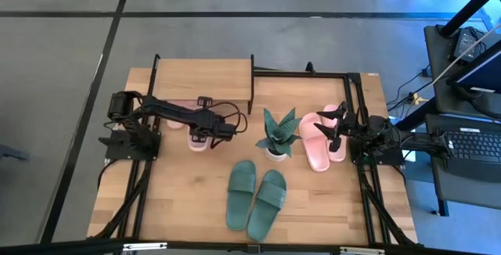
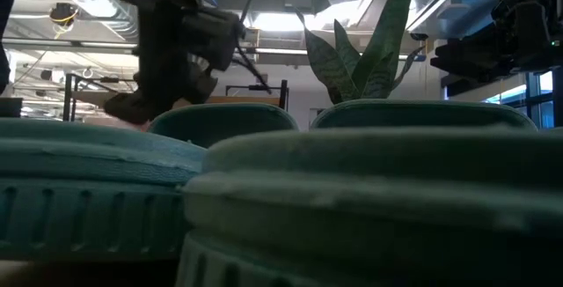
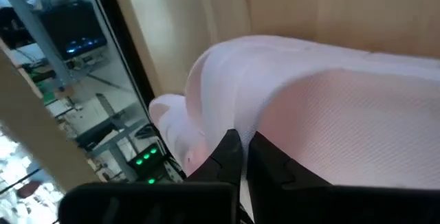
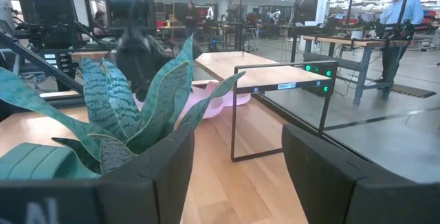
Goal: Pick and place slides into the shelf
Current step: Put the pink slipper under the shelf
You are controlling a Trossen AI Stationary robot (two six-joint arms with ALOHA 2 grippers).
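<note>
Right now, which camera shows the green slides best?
The high view: both green slides lie whole, side by side on the table's front. The low view shows only their edges up close; the right wrist view catches one corner; the left wrist view, none.

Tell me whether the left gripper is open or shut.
Shut on a pink slide. The left gripper shows its two dark fingers pressed together against the slide's pale pink strap, beside the shelf.

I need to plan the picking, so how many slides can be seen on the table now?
6. Dark green pair at the table's front; pink pair by the open right gripper; two pink slides under the shut left gripper, beside the shelf, partly hidden.
</note>
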